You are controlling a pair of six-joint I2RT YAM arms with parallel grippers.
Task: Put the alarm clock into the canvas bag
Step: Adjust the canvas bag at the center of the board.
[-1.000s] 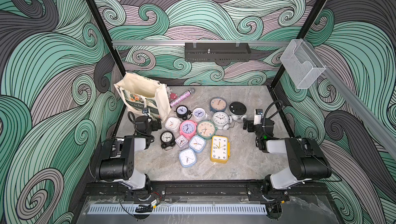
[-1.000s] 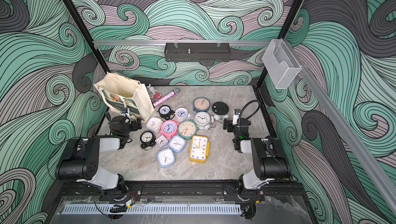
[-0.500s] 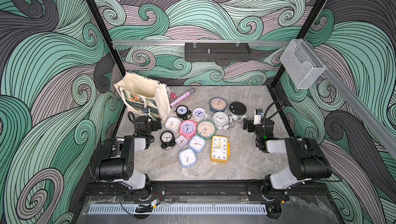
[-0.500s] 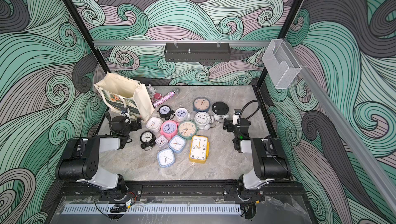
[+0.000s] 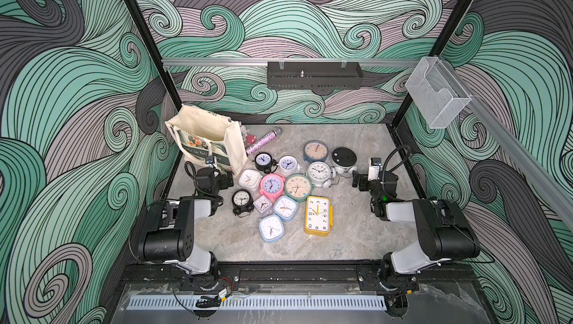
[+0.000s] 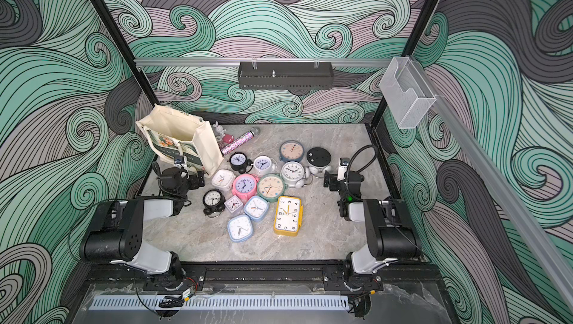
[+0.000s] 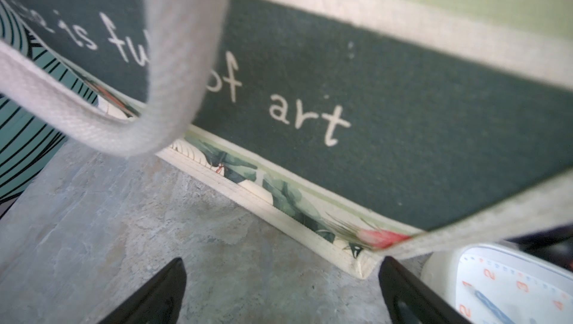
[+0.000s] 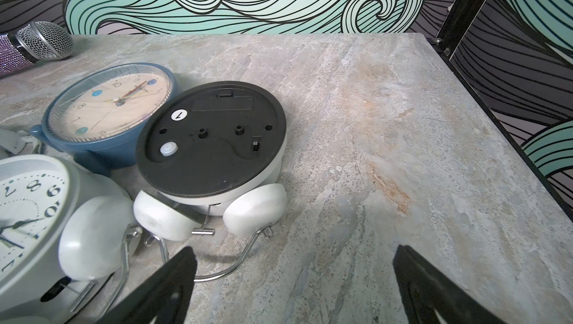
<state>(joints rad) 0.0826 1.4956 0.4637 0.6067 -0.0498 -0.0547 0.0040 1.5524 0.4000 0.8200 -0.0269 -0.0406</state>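
1. The grey stone-patterned tabletop (image 5: 356,238) is being observed carrying a bag, a group of clocks and both arms.
2. The canvas bag (image 5: 201,127) is being recorded in both top views as standing upright with its mouth open at the far left corner. In the left wrist view its dark green panel with white lettering (image 7: 403,121) is being shown close up, with a strap handle hanging across it.
3. The alarm clocks (image 5: 272,185) are being noted in a loose cluster on the middle of the tabletop, outside the bag. None is being grasped.
4. The left gripper (image 7: 282,276) is being held low, just beside the bag's bottom front edge. Its jaws are spread wide with nothing between them. A white square clock (image 7: 511,288) is being seen just beside one finger.
5. The right gripper (image 8: 296,257) is likewise being kept released and empty, near a face-down twin-bell clock (image 8: 214,139) but apart from it.
6. A yellow rectangular clock (image 5: 317,215) is being noted face up at the cluster's near edge.
7. A glitter microphone (image 5: 262,141) is being noted lying just beside the bag.
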